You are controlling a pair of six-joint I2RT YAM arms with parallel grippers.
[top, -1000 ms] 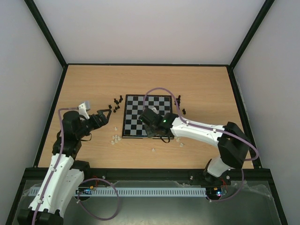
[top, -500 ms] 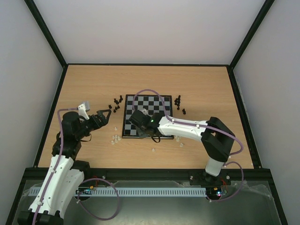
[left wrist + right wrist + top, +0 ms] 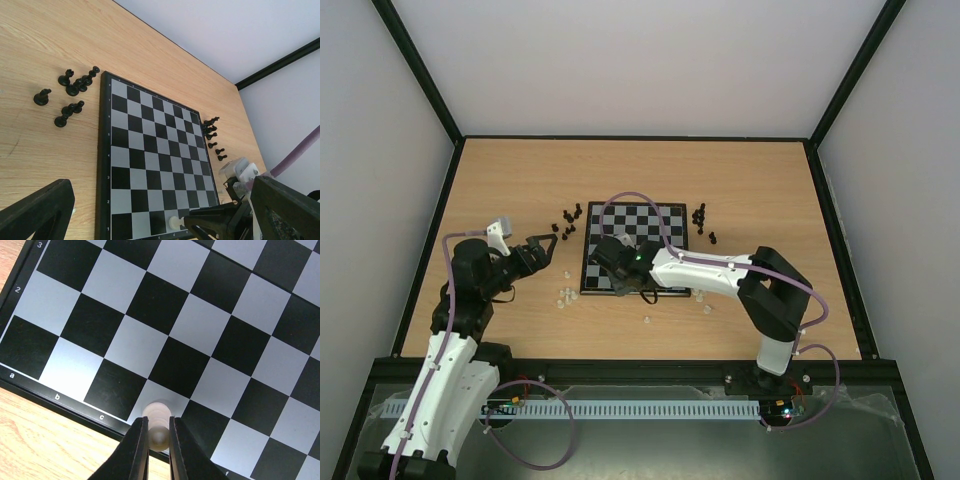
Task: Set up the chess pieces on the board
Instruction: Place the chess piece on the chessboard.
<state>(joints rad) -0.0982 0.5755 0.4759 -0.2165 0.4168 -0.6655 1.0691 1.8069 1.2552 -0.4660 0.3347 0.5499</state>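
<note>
R pincer (image 3: 158,422): clamps pale piece (image 3: 158,411) at board (image 3: 225,330) edge; piece blurry.
L pincer (image 3: 546,246): wide, fingers cut off in wrist view.

The board (image 3: 635,248) was chequered in black and pale grey, inside a thin black rim carrying small white letters and numerals. Under it, the table (image 3: 520,180) was light honey-coloured wood with fine grain. Left of the board stood black pieces (image 3: 568,222), and right of it a second black cluster (image 3: 703,218). Off the board's near-left corner lay whitish translucent pieces (image 3: 563,295). One pale translucent piece (image 3: 159,432) showed against a pale grey square in the board's near row, between the black fingers (image 3: 137,450) of the right gripper (image 3: 159,440). The left arm (image 3: 445,370) and right arm (image 3: 720,272) were white with black joints and carried lilac cables (image 3: 630,200).
</note>
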